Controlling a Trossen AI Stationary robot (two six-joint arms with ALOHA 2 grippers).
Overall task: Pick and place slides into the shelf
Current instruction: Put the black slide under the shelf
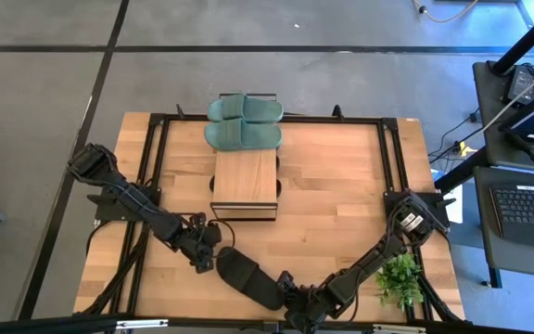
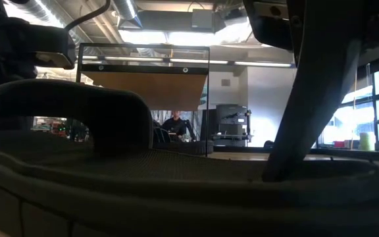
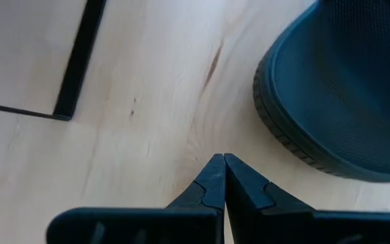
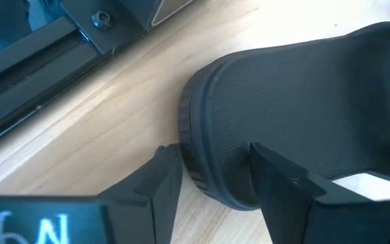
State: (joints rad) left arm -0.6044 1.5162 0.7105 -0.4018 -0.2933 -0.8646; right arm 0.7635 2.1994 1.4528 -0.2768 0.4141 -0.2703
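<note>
A black slide point(image 1: 248, 278) lies sole-down on the table near its near edge, strap point(image 2: 110, 112) toward the left. My left gripper point(image 1: 207, 252) is shut just left of its strap end point(image 3: 344, 88), apart from it. My right gripper point(image 4: 212, 169) is open at the heel end point(image 1: 276, 295), one finger outside the rim and one over the footbed. Two green slides point(image 1: 244, 122) lie side by side on the far end of the shelf point(image 1: 246, 181). No other slides are in view. My right gripper straddles the heel rim point(image 4: 198, 146) of the black slide, slanting down from the near right. One finger point(image 4: 164, 173) stands outside the rim and the other finger point(image 4: 283, 176) over the footbed. I cannot tell whether they touch. The slide rests flat on the table.
A small green plant point(image 1: 399, 278) stands at the table's near right corner, close beside my right arm. Black frame rails point(image 1: 151, 176) run along the table's left and right sides. A person point(image 2: 174, 122) shows far off in the room.
</note>
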